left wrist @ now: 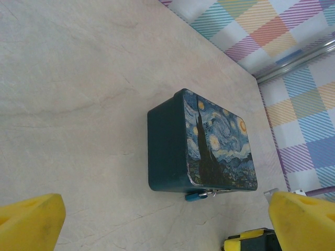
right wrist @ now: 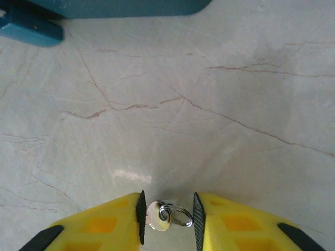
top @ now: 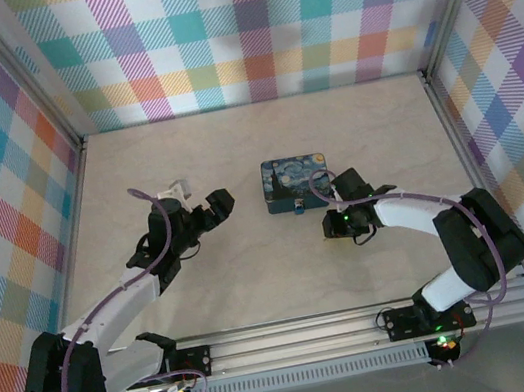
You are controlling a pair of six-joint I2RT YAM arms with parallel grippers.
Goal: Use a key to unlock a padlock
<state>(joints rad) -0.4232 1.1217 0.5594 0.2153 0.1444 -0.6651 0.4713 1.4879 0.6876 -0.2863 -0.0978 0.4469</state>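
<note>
The padlock (top: 299,211), tiny with a blue body, hangs at the front of the starry-night tin (top: 297,183); it also appears in the left wrist view as the padlock (left wrist: 198,196) and in the right wrist view as the padlock (right wrist: 29,29) at the top left. The key (right wrist: 156,217) lies flat on the table with its silvery ring (right wrist: 179,215), between the pads of my right gripper (right wrist: 167,217). The jaws stand narrow around it; the left pad touches the key's head and the ring reaches the right pad. My left gripper (left wrist: 166,222) is wide open and holds nothing, left of the tin (left wrist: 209,144).
The right gripper (top: 340,223) is low on the table just right of the padlock. The left gripper (top: 206,211) hovers left of the tin. Checkered walls (top: 242,27) close in the pale marbled tabletop (top: 256,278) on three sides.
</note>
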